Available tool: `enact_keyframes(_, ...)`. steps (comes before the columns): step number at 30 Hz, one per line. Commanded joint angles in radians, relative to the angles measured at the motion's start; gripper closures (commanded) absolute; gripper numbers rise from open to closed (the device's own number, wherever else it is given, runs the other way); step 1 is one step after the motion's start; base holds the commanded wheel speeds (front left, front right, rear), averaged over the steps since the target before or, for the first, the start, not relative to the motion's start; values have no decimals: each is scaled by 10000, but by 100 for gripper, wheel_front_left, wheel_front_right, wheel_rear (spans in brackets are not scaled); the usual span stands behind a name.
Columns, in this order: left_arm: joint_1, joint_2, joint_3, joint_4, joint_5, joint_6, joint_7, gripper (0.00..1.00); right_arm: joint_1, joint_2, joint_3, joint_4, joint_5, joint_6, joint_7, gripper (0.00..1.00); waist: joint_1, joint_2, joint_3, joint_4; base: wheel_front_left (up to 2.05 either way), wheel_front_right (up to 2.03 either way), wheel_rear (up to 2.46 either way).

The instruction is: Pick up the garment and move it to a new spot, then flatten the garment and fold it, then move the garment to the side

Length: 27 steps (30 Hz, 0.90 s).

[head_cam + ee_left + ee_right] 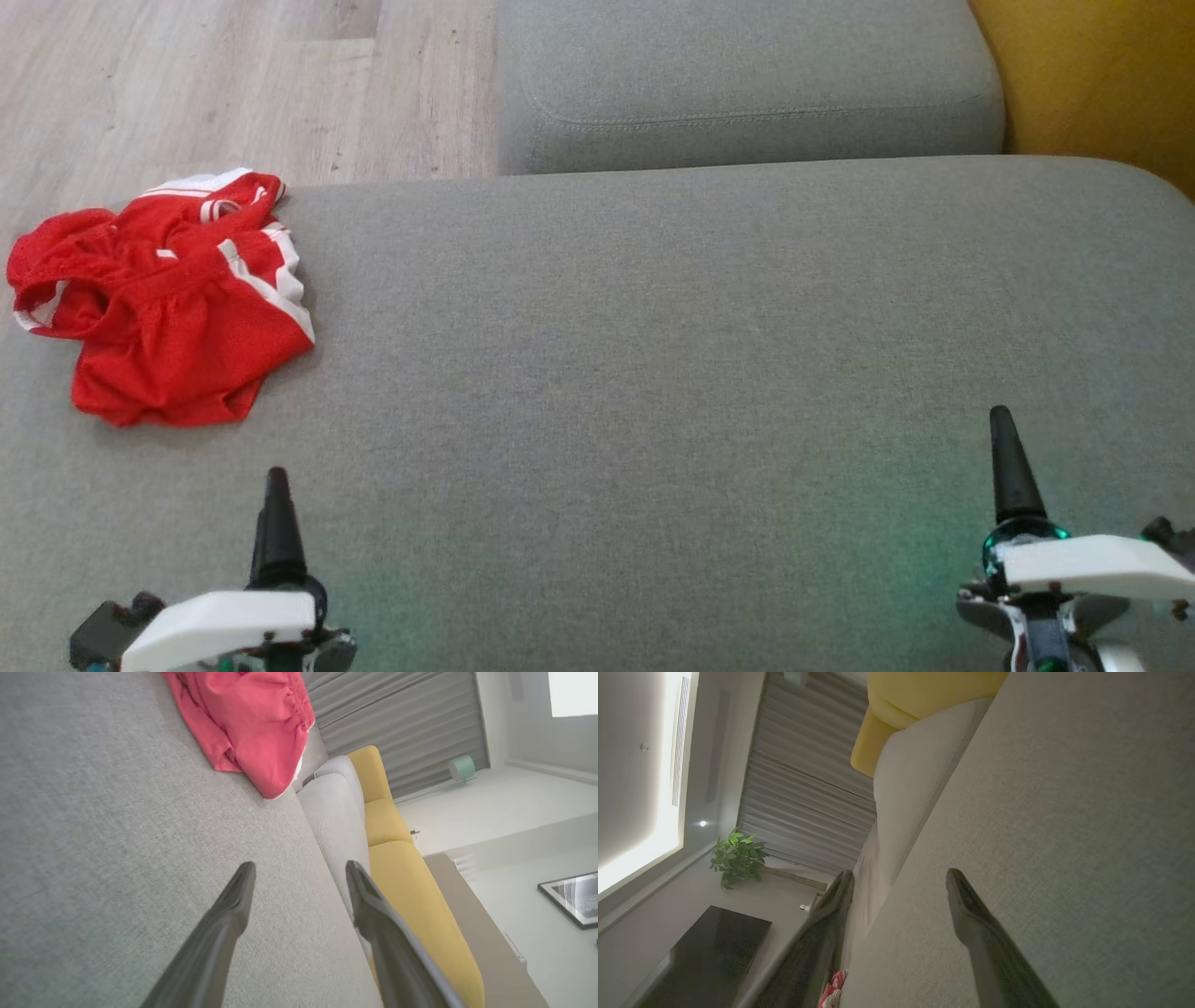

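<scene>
The garment (168, 294) is a pair of red shorts with white stripes, lying crumpled at the far left of the grey sofa seat (653, 355). In the left wrist view the garment (252, 723) lies well beyond the fingers. My left gripper (276, 523) hovers near the front edge, below and slightly right of the garment, open with nothing between its fingers (233, 905). My right gripper (1013, 467) stands far to the right over bare cushion, also open and empty, its fingers (971, 914) apart. A small red bit of the garment (833, 989) peeks out low in the right wrist view.
A second grey cushion (747, 84) lies behind the seat, with a yellow cushion (1102, 75) at the far right. Wooden floor (233, 84) shows at the upper left, past the seat's edge where the garment lies.
</scene>
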Motion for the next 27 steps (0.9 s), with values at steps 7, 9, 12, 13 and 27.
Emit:
enact_keyframes(7, -55, 47, -108, -437, 1402, 96, -308, 0, -41, -54, 373, -446, -1367, -3, -321, 0, -1, 0, -47, 49, 0, 0, 0)
enact_keyframes(9, -19, 48, -152, -424, 1783, 93, -368, 0, -21, -56, 434, -440, -1654, -3, -380, 0, -1, 0, -61, 60, 0, 0, 0)
enact_keyframes(12, 35, 52, -198, -416, 2282, 103, -457, 0, 1, -58, 509, -453, -2061, -3, -469, 0, -1, 0, -79, 75, 0, 0, 0)
enact_keyframes(13, 51, 62, -218, -412, 2471, 109, -487, 0, 6, -59, 535, -459, -2195, -3, -498, 0, -1, 0, -86, 80, 0, 0, 0)
enact_keyframes(27, 234, 110, -338, -479, 4466, 358, -873, 0, 75, -69, 864, -553, -4036, -4, -882, 0, -1, 0, -149, 133, 0, 0, 0)
